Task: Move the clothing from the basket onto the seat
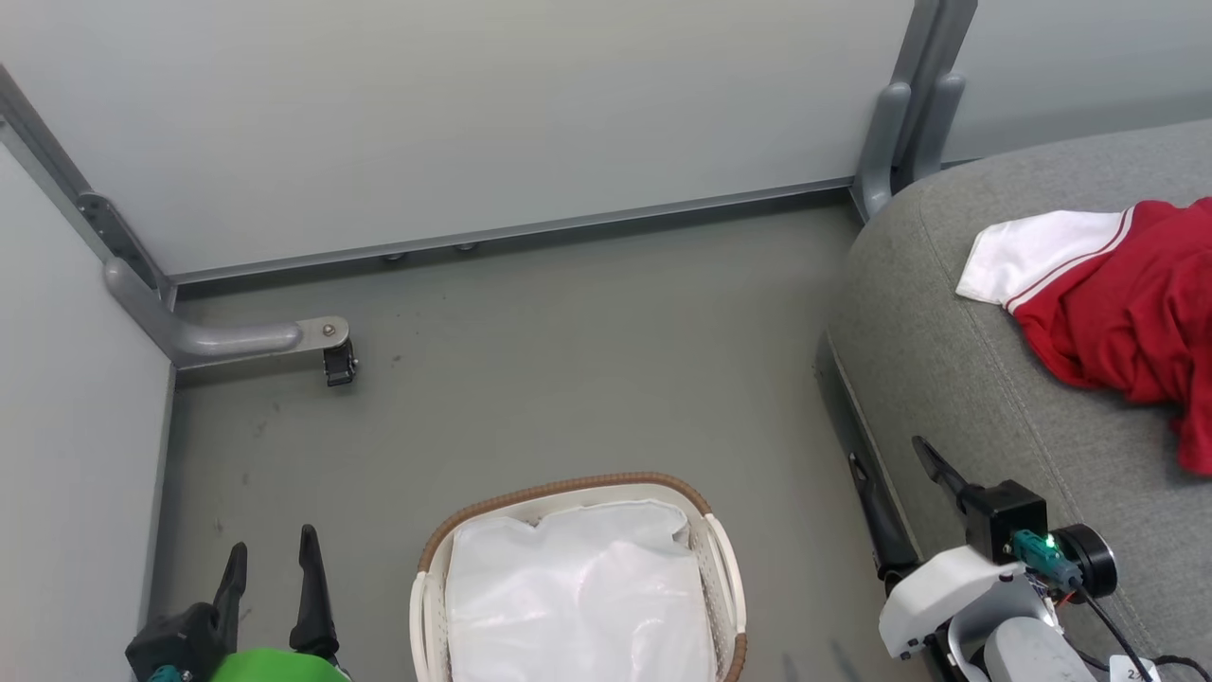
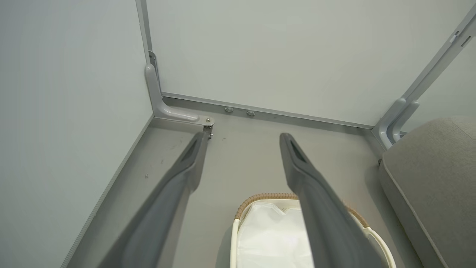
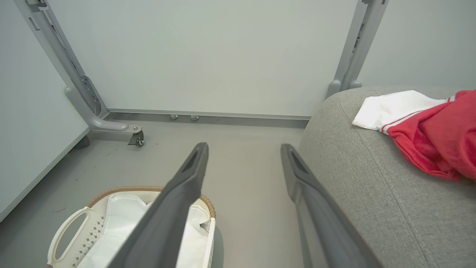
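**Both grippers empty, red garment on the seat**

The left gripper [image 2: 241,137] hangs with its two dark fingers spread wide and nothing between them, over bare floor beside the oval white perforated basket with a brown woven rim [image 1: 568,485]. The right gripper [image 3: 243,149] is equally wide and empty, just beside the front edge of the large grey upholstered seat [image 1: 947,379].

The soft red clothing with a white sleeve and thin stripe trim [image 1: 1127,303] lies crumpled on the seat. The basket shows a plain white liner sheet [image 1: 578,587] and no red, so the transfer looks finished.

The fabric should be light, limp and prone to draping, so a pinch on a bunched red fold would likely hold better than one on the flat sleeve.

The sleeve lies near the seat's rounded corner without overhanging it. Open grey floor [image 1: 568,360] separates basket and seat, and pale wall panels [image 1: 473,114] close off the back and left.
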Robot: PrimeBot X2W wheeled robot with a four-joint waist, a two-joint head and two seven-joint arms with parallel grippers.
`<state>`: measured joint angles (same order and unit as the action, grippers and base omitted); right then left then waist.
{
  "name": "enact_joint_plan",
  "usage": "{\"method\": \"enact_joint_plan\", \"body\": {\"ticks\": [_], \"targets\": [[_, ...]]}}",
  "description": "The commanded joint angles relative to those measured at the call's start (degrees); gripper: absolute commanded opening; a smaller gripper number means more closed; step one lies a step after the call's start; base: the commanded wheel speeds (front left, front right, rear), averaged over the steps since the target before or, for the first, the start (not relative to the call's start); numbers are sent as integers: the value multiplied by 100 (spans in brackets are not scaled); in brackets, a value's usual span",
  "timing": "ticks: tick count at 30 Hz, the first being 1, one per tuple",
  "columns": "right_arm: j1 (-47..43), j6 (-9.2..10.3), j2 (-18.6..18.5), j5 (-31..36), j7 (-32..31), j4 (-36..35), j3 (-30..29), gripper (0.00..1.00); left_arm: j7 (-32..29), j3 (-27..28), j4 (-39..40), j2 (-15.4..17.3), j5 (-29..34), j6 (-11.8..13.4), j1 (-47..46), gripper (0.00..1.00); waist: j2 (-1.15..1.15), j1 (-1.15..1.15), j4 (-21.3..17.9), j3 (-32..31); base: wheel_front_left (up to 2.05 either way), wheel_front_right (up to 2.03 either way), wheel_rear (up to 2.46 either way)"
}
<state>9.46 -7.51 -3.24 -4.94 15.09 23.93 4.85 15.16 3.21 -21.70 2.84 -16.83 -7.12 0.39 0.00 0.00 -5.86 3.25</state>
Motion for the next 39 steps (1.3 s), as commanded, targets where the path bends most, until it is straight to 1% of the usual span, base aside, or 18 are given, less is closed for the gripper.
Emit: {"method": "enact_joint_plan", "body": {"ticks": [1,3,4,8,23,39], "targets": [[-88,4,-8,30,10,15,-19,100,-3,-18,18,18,-66,-28,71,100,0,0,28,-109,0,0,0],[-130,4,-5,34,10,35,-22,100,-3,-65,-23,17,-175,-34,126,100,0,0,27,-144,0,0,0],[-76,0,9,7,-1,55,-8,0,0,-70,-48,-8,-156,-10,37,0,0,0,18,-113,0,0,0],[-132,-1,37,-106,-43,190,-30,0,-41,-68,-201,-40,-250,-10,24,0,0,0,25,-118,0,0,0],[-173,0,35,-1818,-465,-58,-252,0,-461,11,-1,-29,-1696,-16,-121,0,0,0,92,-141,0,0,0],[-211,0,32,-3328,-829,-274,-442,0,-830,81,178,-17,-2974,-22,-250,0,0,0,163,-165,0,0,0]]}}
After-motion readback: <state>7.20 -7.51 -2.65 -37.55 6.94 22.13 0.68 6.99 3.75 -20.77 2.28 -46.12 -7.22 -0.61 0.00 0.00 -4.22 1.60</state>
